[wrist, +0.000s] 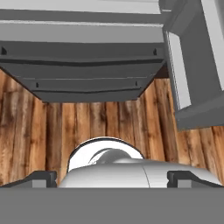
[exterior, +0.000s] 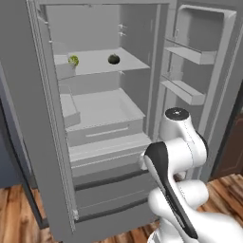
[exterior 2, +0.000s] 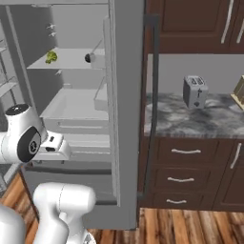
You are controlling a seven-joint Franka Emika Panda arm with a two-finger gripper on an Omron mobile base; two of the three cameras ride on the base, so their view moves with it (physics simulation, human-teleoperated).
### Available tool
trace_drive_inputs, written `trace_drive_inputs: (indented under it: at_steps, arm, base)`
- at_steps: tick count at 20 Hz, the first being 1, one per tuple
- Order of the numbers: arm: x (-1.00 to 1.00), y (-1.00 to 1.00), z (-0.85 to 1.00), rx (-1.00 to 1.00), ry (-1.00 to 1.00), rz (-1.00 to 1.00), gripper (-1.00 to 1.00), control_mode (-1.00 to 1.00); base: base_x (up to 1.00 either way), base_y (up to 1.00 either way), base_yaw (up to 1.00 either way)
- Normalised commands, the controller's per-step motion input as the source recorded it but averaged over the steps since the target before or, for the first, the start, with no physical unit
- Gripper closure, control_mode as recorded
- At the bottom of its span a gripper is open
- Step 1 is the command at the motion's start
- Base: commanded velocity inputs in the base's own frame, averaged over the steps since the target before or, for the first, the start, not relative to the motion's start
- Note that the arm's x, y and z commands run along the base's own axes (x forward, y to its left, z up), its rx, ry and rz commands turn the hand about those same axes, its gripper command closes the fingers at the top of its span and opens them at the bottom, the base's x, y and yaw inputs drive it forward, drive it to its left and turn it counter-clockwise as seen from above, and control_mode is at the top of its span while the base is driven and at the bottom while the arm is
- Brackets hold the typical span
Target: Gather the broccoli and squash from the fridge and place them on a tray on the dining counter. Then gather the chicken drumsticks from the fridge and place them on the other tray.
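Fingers (wrist: 112,178): two dark tips at the bottom of the hand view, set far apart, nothing between them. They hang low in front of the fridge (exterior: 107,114) and point down at the wooden floor (wrist: 100,127) and the dark fronts of the lower drawers (wrist: 85,76).

Arm: folded close to the base, its white wrist in front of the lower shelves in the left base view.

Fridge: both doors swung open, interior lit and mostly bare; door bins at the right in the left base view.

Upper shelf (exterior: 102,64): carries two small items. The broccoli (exterior: 73,60), lumpy and green-yellow, sits near the shelf's left edge beside a pale bin. A darker, rounded green piece, judged to be the squash (exterior: 113,59), sits near the shelf's middle, well apart from the broccoli.

Key relation: both vegetables lie well above and beyond the fingers, deep on the shelf, while the fingers face downward. Judged next need: raise the hand and turn it toward the shelf; the squash appears the nearer of the two. Neither piece shows a clear long axis.

Table (exterior 2: 190,121): marbled top at the fridge's right, bearing a toaster (exterior 2: 195,91).

Drumsticks, trays: not located here.
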Motion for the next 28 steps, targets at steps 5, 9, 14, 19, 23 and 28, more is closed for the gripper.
trace_drive_inputs:
  at_steps: [5,9,14,19,23,28]
  arm:
    - [0.00,0.00,0.00,0.00,0.00,0.00,-1.00,1.00]
    - [0.00,0.00,0.00,0.00,0.00,0.00,-1.00,1.00]
    - [0.00,0.00,0.00,0.00,0.00,0.00,-1.00,1.00]
    - [0.00,0.00,0.00,0.00,0.00,0.00,-1.00,1.00]
    - [0.00,0.00,0.00,0.00,0.00,0.00,-1.00,1.00]
    - [0.41,-0.01,0.36,0.02,-0.03,0.11,-1.00,-1.00]
  base:
    - [0.54,0.39,-0.09]
    - [0.55,0.35,0.00]
    - [0.60,0.31,0.02]
    - [0.54,0.39,0.09]
    - [0.70,0.28,0.12]
    - [0.31,0.05,0.06]
